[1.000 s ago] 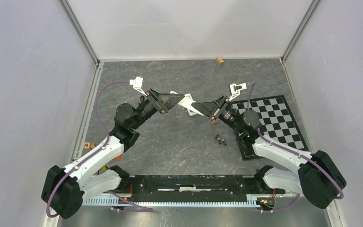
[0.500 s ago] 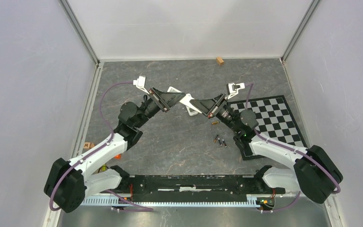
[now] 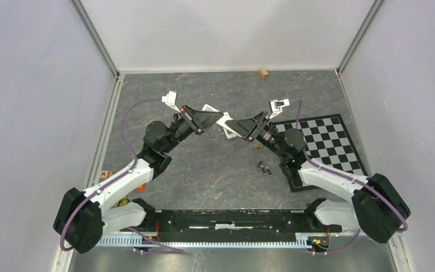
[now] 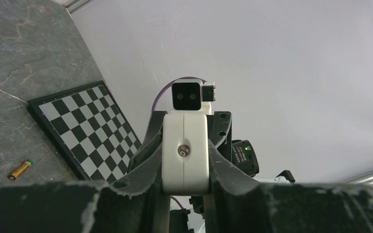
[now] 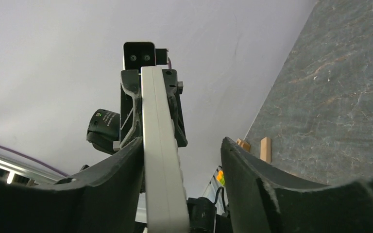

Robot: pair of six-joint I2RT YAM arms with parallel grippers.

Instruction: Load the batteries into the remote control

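So the remote (image 4: 184,145) is held up off the bench (image 3: 204,170), slung between the two claws, a bit toward the back of the bench.

The left claw (image 3: 214,119) is clamped on one end of it. In the left wrist view both fingers (image 4: 143,167) are pressed against the white sides, with no gap to be seen. A small round mark is seen on the white face turned to that camera.

The right claw (image 3: 239,126) is a different story: it's parted fairly wide. In the right wrist view the remote is seen edge-on, lying right up against one finger (image 5: 121,170). The other finger (image 5: 245,187) is stood well apart from it, and the wall can be seen through the gap. So nothing is really gripped on that side.

Whether the battery bay is open can't be told from any view.

The batteries (image 3: 263,168) are all down on the bench, apart from the remote, on the right arm's side. Three dark ones are lying close together. The gold battery (image 3: 256,147) is set a little farther back, just under the right claw and near the left edge of the checkerboard (image 3: 331,141). That checkerboard is laid flat at the right of the bench.

A wood block (image 3: 264,72) is parked by the back wall.
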